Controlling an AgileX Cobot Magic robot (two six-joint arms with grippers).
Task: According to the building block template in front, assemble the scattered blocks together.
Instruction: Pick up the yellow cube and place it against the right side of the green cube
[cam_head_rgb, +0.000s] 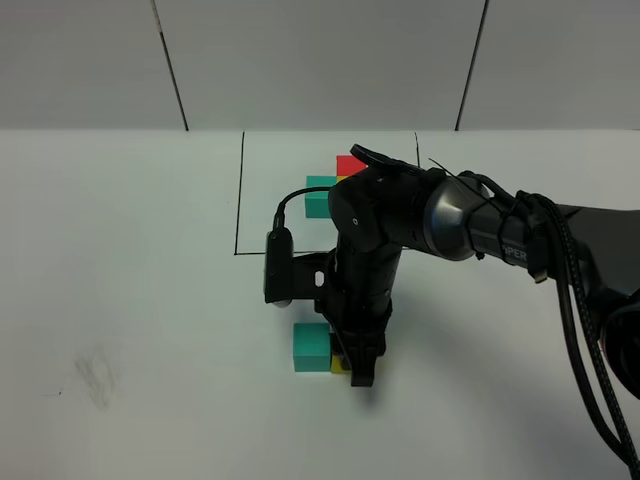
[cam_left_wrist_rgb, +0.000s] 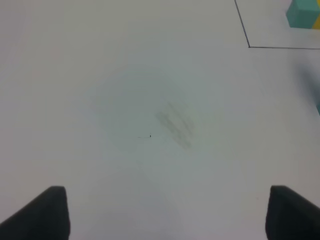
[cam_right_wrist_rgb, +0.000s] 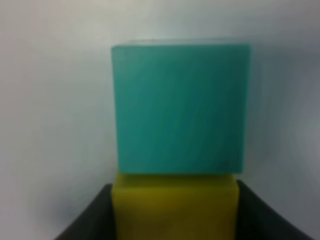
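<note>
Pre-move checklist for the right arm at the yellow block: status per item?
1. Yellow block between the right gripper jaws: ok.
2. Yellow block touching the teal block: ok.
3. Loose red block located: cannot tell, none in view.
4. Template fully visible for comparison: not ok, the right arm covers part.
5. Left gripper open and away from the blocks: ok.

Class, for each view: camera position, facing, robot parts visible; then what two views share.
Exterior high: mounted high, looking down at the table; right arm shows.
Left wrist: wrist-mounted, facing a smudge; open jaws show.
Right wrist: close on teal block touching yellow block between jaws.
Shared: exterior and left wrist both show the smudge.
</note>
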